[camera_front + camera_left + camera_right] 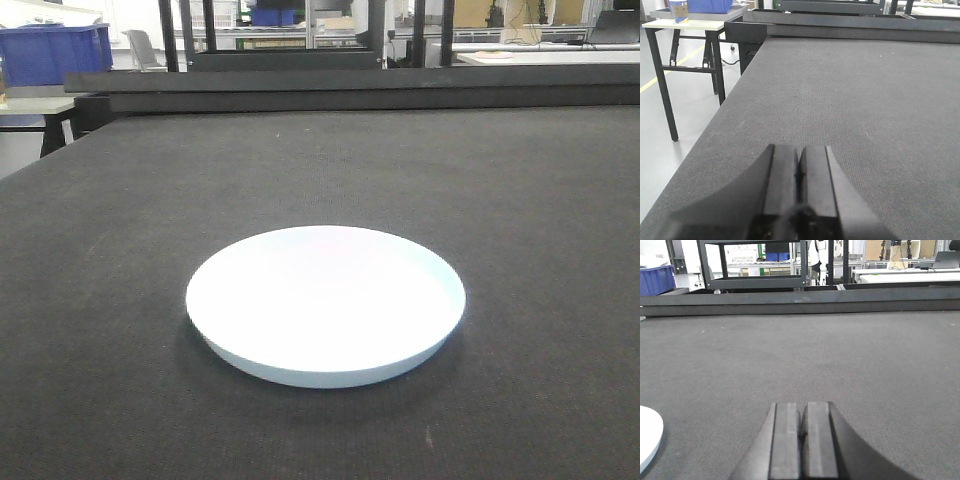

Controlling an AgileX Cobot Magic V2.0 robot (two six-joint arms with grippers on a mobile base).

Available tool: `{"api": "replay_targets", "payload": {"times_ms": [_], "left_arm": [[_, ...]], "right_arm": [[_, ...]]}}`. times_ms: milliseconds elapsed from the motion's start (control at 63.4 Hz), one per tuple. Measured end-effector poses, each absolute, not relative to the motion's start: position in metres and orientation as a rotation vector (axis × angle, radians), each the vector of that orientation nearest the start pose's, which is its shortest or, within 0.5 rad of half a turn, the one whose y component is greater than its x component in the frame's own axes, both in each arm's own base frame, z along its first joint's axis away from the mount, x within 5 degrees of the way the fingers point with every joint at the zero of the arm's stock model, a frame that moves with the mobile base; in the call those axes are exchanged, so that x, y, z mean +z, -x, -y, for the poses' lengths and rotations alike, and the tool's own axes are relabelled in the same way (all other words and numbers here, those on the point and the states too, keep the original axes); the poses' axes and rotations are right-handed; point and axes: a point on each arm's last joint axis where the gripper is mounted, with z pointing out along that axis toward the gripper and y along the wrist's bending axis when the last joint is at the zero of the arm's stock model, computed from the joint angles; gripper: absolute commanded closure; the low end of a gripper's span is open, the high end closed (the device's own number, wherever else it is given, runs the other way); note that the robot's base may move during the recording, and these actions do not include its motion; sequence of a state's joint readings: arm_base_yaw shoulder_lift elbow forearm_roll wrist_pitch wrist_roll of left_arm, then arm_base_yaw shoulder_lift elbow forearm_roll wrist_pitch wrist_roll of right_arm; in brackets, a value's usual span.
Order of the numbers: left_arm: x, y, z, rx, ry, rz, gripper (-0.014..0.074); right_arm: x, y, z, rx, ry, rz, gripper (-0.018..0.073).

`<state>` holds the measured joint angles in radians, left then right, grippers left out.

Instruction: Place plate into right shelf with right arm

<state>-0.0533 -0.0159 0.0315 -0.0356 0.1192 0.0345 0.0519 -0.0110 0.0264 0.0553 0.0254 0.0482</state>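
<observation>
The white round plate (326, 302) lies flat on the dark grey table top (520, 200), in the middle of the front view. Its rim also shows at the lower left edge of the right wrist view (647, 440). My right gripper (801, 407) is shut and empty, low over the table, to the right of the plate and apart from it. My left gripper (799, 150) is shut and empty, low over the table near its left edge. Neither gripper shows in the front view. The right shelf with steel rails is out of view.
A raised dark rail (350, 85) runs along the table's far edge. The table's left edge (735, 100) drops to the floor. A small side table (685, 24) with a blue bin (50, 52) stands at the far left. A black frame rack (755, 265) stands behind.
</observation>
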Motion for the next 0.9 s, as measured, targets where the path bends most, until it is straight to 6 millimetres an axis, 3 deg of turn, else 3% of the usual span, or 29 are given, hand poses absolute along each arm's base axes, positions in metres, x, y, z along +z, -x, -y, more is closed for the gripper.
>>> {"api": "replay_targets", "payload": {"times_ms": [899], "left_arm": [[0.1926, -0.0563, 0.0034, -0.045, -0.046, -1.618, 0.0643]], "right_arm": [[0.2086, -0.0561, -0.0027, 0.156, -0.067, -1.459, 0.0503]]}}
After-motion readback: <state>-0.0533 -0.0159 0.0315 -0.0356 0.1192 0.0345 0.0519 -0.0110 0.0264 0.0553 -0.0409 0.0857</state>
